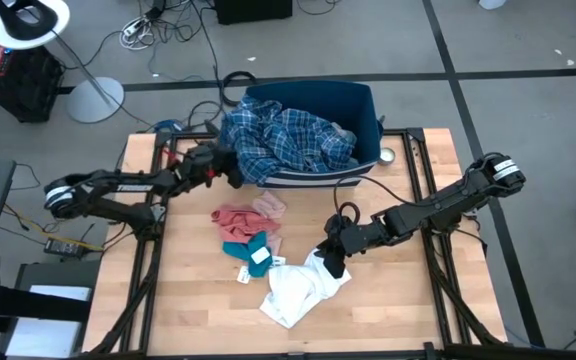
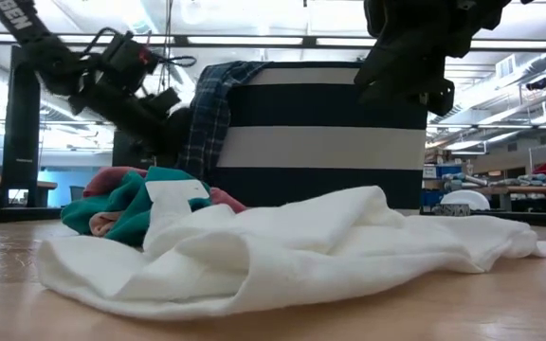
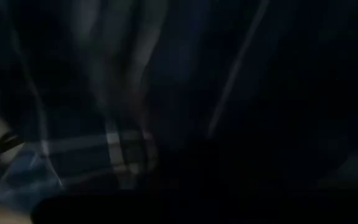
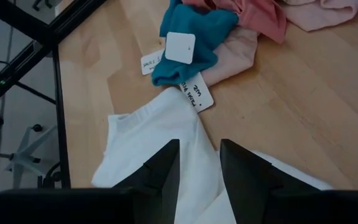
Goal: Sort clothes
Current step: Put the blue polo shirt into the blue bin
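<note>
A blue-white plaid shirt (image 1: 288,140) fills the dark blue bin (image 1: 365,100) at the table's far edge and hangs over the bin's left wall (image 2: 211,114). My left gripper (image 1: 230,167) is right at that hanging part, and plaid cloth (image 3: 123,149) fills its wrist view. On the table lie a salmon pink garment (image 1: 236,220), a pale pink one (image 1: 269,206), a small teal one (image 1: 246,248) and a white one (image 1: 298,290). My right gripper (image 4: 199,171) is open and hovers above the white garment's right end (image 4: 160,137), clear of it in the low view (image 2: 406,66).
White paper tags (image 4: 180,46) lie on and beside the teal garment. A small round metal object (image 1: 386,155) sits on the table right of the bin. Bare wood shows at the table's near left (image 1: 183,310) and right of the white garment (image 1: 408,290).
</note>
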